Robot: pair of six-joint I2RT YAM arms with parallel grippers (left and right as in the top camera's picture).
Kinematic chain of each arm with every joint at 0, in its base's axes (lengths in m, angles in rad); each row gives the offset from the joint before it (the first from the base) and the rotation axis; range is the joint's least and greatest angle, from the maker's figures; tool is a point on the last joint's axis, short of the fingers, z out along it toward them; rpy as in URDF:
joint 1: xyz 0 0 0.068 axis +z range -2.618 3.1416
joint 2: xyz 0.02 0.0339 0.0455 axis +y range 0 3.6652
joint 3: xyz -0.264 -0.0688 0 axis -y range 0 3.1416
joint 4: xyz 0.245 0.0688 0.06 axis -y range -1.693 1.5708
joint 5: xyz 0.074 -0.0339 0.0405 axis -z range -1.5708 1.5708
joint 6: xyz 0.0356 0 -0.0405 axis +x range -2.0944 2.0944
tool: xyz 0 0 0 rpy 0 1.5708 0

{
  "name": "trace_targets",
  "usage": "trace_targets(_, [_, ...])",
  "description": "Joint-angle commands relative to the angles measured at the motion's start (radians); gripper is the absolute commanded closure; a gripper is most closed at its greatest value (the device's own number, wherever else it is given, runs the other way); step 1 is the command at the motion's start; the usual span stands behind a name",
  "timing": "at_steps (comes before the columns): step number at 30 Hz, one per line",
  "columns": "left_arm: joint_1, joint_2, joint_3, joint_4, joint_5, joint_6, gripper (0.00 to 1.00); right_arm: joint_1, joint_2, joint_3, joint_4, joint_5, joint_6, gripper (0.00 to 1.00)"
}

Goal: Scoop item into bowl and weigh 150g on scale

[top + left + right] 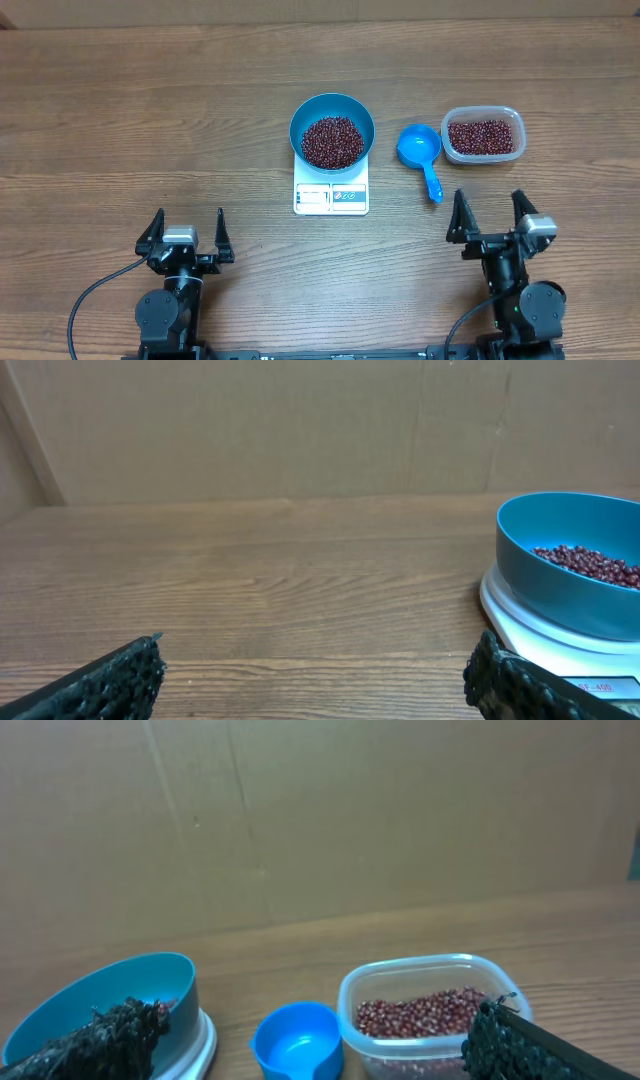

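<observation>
The blue bowl (332, 127) stands on the white scale (331, 195) at mid-table and holds a heap of red-brown beans (333, 141). More beans (481, 136) fill a clear tub (483, 134) to the right. An empty blue scoop (421, 152) lies between bowl and tub, handle toward me. My left gripper (187, 232) rests open near the front left, nothing between its fingers. My right gripper (491, 217) is open just in front of the scoop and tub. The left wrist view shows the bowl (570, 560) on the scale (540, 635); the right wrist view shows the bowl (100, 1005), scoop (297, 1040) and tub (425, 1010).
A brown cardboard wall (300, 430) closes off the far side of the wooden table (150, 120). Black cables trail from both arm bases at the front edge.
</observation>
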Motion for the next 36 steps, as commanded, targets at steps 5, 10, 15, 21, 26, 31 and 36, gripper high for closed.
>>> trace_targets(5, [0.006,-0.01,-0.003,-0.002,-0.01,-0.016,0.0,-0.011,-0.077,-0.012,-0.07,0.018,-0.051,0.0])
trace_targets(10, [0.006,-0.01,-0.003,-0.002,-0.01,-0.016,0.0,-0.011,-0.077,-0.013,-0.141,0.017,-0.051,0.0])
trace_targets(15, [0.006,-0.01,-0.003,-0.002,-0.01,-0.016,0.0,-0.012,-0.077,-0.013,-0.181,0.014,-0.081,0.0])
trace_targets(21, [0.006,-0.01,-0.003,-0.002,-0.01,-0.016,0.01,-0.012,-0.077,-0.013,-0.182,0.01,-0.092,0.0])
trace_targets(26, [0.006,-0.01,-0.003,-0.002,-0.01,-0.016,0.0,-0.012,-0.077,-0.013,-0.175,0.01,-0.093,0.0])
trace_targets(31, [0.006,-0.01,-0.003,-0.002,-0.01,-0.016,0.01,-0.013,-0.077,-0.065,0.005,0.011,-0.097,0.0])
trace_targets(36, [0.006,-0.01,-0.003,-0.002,-0.01,-0.016,0.01,-0.017,-0.078,-0.062,0.006,0.011,-0.103,0.0])
